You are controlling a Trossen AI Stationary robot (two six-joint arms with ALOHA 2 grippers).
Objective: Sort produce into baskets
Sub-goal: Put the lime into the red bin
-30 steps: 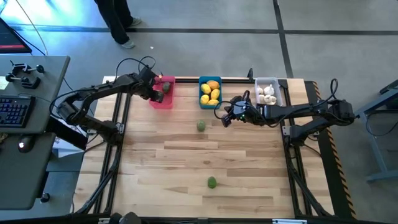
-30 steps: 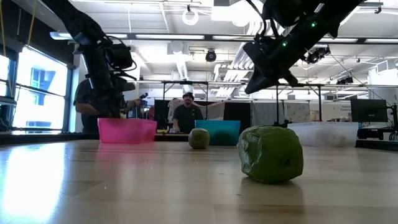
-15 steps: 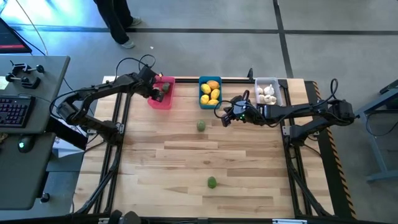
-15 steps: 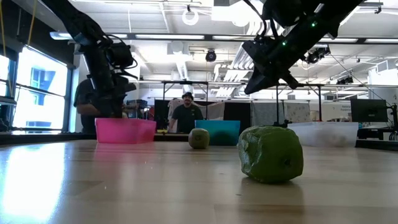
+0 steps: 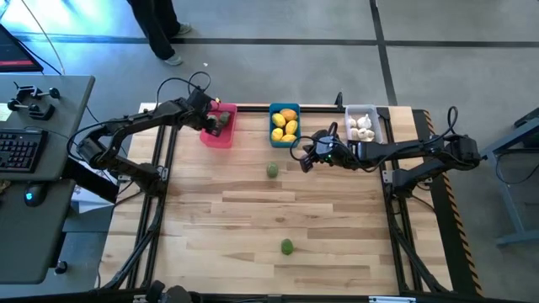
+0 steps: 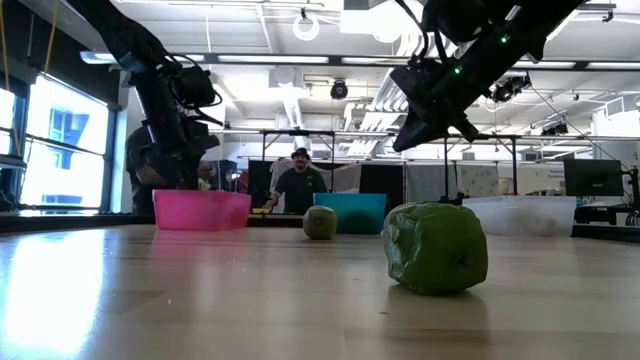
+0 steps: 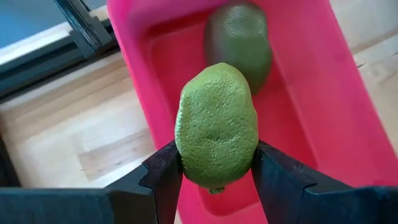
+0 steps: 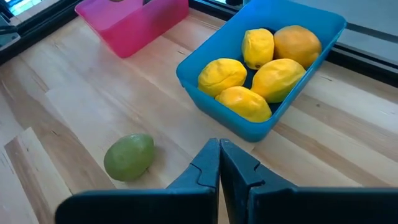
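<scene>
My left gripper (image 5: 217, 124) (image 7: 216, 171) hangs over the pink basket (image 5: 221, 136) (image 7: 348, 93), opening, with a light green lime-like fruit (image 7: 216, 124) still between its fingers. A darker green fruit (image 7: 239, 43) lies on the basket's floor. The blue basket (image 5: 285, 124) (image 8: 186, 70) holds several yellow-orange fruits (image 8: 249, 68). The white basket (image 5: 362, 124) holds white garlic-like pieces. Two green fruits lie on the table, one (image 5: 273, 170) (image 8: 129, 157) near the blue basket, one (image 5: 287, 247) (image 6: 436, 247) toward the near edge. My right gripper (image 5: 305, 162) (image 8: 219, 163) hovers shut and empty just in front of the blue basket. My left gripper has the light green fruit by its two opposite sides (image 7: 184, 155), near its lower end, between the two fingers (image 7: 163, 171). The fingers slant steeply down from above. The fruit sticks out beyond the fingertips, lifted clear above the pink basket's inside.
The three baskets stand in a row along the table's far edge. A black frame rail (image 7: 87, 28) runs beside the pink basket. A desk with a keyboard (image 5: 18, 150) stands left of the table. People (image 6: 300, 185) are in the room behind.
My left gripper has turned a little at the wrist while staying above the pink basket with the green fruit. My right gripper has kept still.
</scene>
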